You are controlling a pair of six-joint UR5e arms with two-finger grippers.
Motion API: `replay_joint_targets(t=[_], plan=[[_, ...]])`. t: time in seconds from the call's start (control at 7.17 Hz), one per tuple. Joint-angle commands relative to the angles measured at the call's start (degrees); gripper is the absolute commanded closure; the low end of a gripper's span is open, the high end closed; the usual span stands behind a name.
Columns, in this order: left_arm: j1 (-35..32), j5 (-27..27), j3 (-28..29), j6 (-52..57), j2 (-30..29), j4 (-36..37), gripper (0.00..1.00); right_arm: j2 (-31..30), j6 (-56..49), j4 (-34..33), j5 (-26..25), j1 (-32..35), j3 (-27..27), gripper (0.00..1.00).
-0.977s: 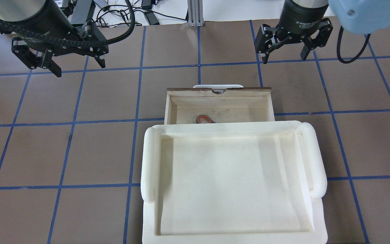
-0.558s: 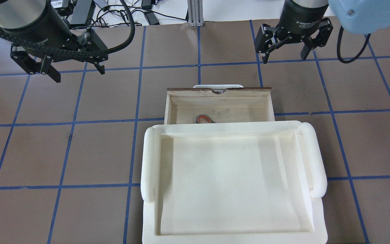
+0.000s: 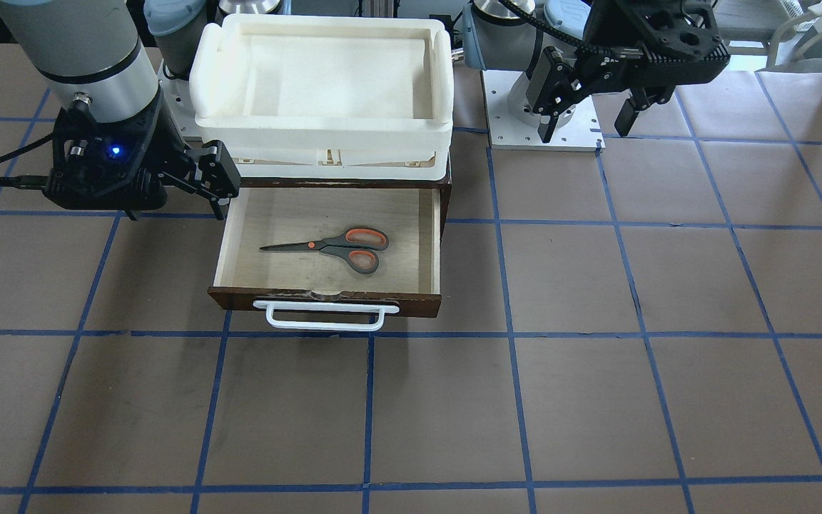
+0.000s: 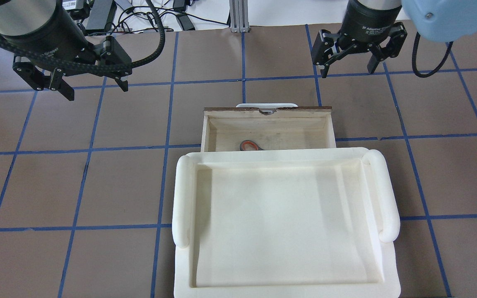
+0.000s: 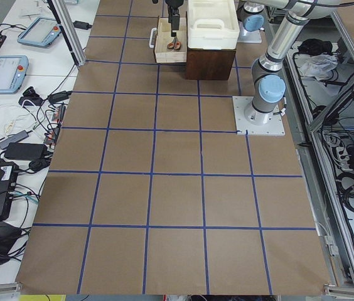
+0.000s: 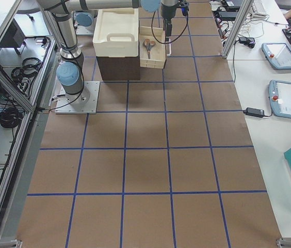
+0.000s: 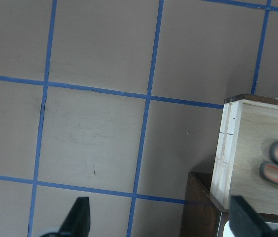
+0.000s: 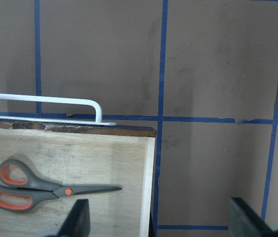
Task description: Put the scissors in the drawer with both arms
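The scissors lie flat inside the open drawer, handles toward the robot's left; they also show in the right wrist view and partly in the overhead view. The drawer is pulled out, its white bar handle facing away from the robot. My left gripper is open and empty, above the table far to the drawer's left. My right gripper is open and empty, beyond the drawer's right front corner. Nothing shows between the fingers in either wrist view.
A cream-white plastic tray sits on top of the dark brown cabinet and hides the rear of the drawer from above. Brown table paper with blue tape lines surrounds it. Cables and tablets lie off the table's far side.
My left gripper has moved slightly back, away from the drawer, staying open. The right gripper, drawer and scissors have not moved.
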Motion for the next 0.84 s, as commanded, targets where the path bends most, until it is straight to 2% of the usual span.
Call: replay_joint_targets(t=[0.0, 0.7], plan=[[-0.02, -0.01, 0.0, 3.29, -0.14, 0.03, 0.0, 0.0, -0.22, -0.2, -0.17, -0.06, 0.01, 0.0], [-0.11, -0.54, 0.0, 4.55, -0.22, 0.12, 0.0, 0.0, -0.39, -0.2, -0.17, -0.06, 0.01, 0.0]])
